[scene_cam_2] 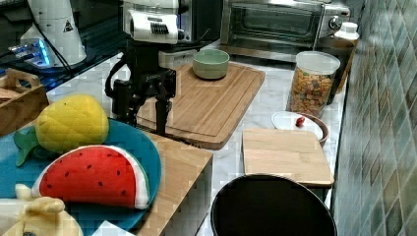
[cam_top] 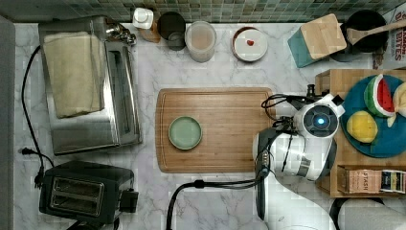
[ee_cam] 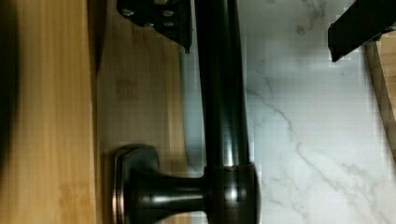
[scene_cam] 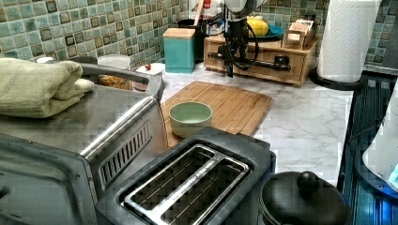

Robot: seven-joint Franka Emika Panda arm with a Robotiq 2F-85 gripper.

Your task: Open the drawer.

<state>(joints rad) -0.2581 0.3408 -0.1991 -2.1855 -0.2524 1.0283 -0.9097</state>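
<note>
The drawer (scene_cam: pixel 263 64) is the light-bamboo front of a wooden box unit (cam_top: pixel 335 81) at the top view's right, and in the left view it looks flush with the box. A long black bar handle (ee_cam: pixel 223 93) runs across its front (ee_cam: pixel 135 93). My gripper (ee_cam: pixel 259 46) points down at the handle, open, one black finger (ee_cam: pixel 159 18) on the drawer side of the bar and the other finger (ee_cam: pixel 359 25) on the marble side. The gripper (scene_cam_2: pixel 142 115) stands at the unit's front edge, and the left view has the gripper (scene_cam: pixel 230 63) level with the handle (scene_cam: pixel 253 59).
A grooved cutting board (cam_top: pixel 215 129) with a green bowl (cam_top: pixel 185 132) lies just in front of the unit. A blue plate (cam_top: pixel 378 139) of toy fruit sits on top of the unit. A paper towel roll (scene_cam: pixel 347 37) stands beside it. A teal canister (cam_top: pixel 318 38) is behind it.
</note>
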